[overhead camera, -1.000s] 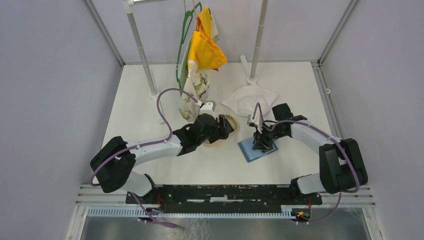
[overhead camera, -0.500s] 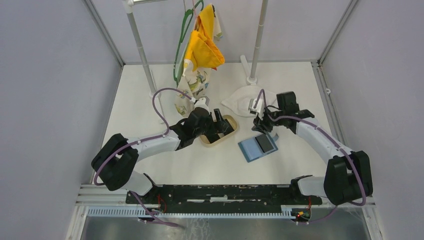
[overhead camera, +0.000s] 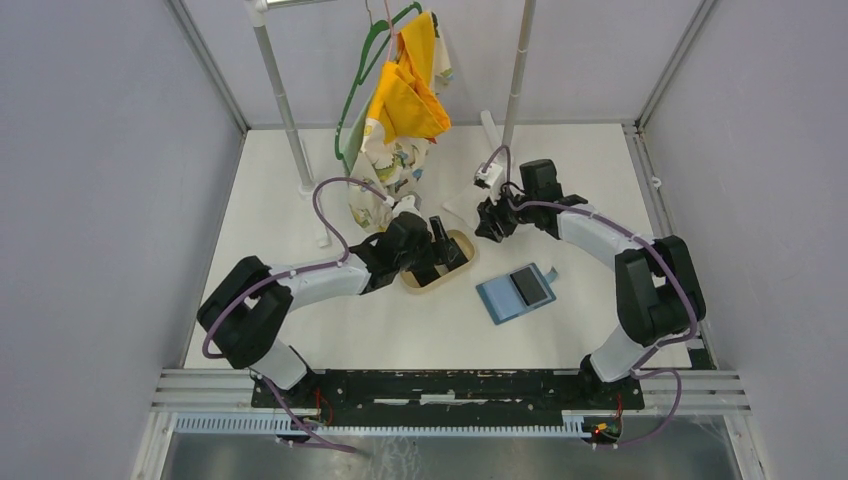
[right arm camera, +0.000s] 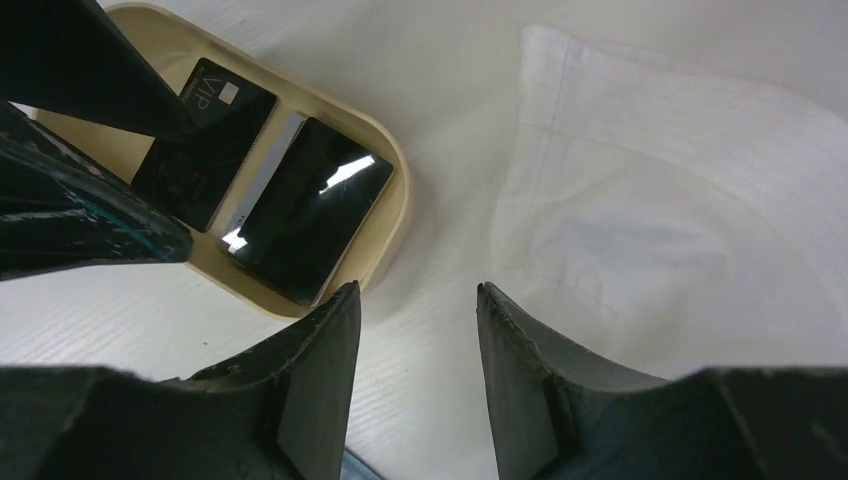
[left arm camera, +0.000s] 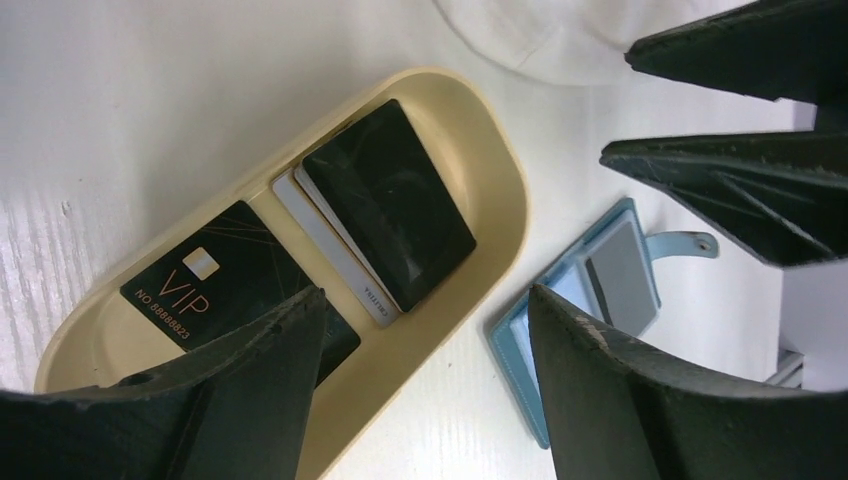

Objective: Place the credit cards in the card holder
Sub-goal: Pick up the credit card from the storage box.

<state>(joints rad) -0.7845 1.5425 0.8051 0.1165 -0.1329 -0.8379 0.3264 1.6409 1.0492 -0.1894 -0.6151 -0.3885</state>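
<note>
White worktop (overhead camera: 400, 335) all round, boxed in by pale grey walls (overhead camera: 100, 200). At the back stand metal poles (overhead camera: 285, 110), and a green hanger (overhead camera: 350, 110) carries a yellow cloth (overhead camera: 405, 95). A white cloth (right arm camera: 650, 200) lies crumpled near the back, a little right of centre.

Left pincer (left arm camera: 425, 300) now: it's right over the tan tray (left arm camera: 500, 170), fingers spread wide, nothing between them. One fingertip sits in front of a corner of the black VIP card (left arm camera: 225, 290); whether it touches, I can't tell.

Over to the right pincer (right arm camera: 415, 295). It hangs above bare worktop between the tray's end and the white cloth, fingers parted about halfway, gripping nothing.

And the cards. The VIP card lies flat in the tray, gold lettering and a small chip facing up. Beside it in the same tray is a glossy black card (left arm camera: 390, 200), resting on top of a pale card (left arm camera: 330, 250) whose edge peeks out along one side.

The card holder (overhead camera: 500, 300) lies open and flat on the worktop, just beside the tray and toward the right arm. It is blue, squarish, with its little snap strap (left arm camera: 690, 243) sticking out at the side. A dark card (overhead camera: 530, 286) lies on its right half; from the left wrist view it looks tucked into a slot there.
</note>
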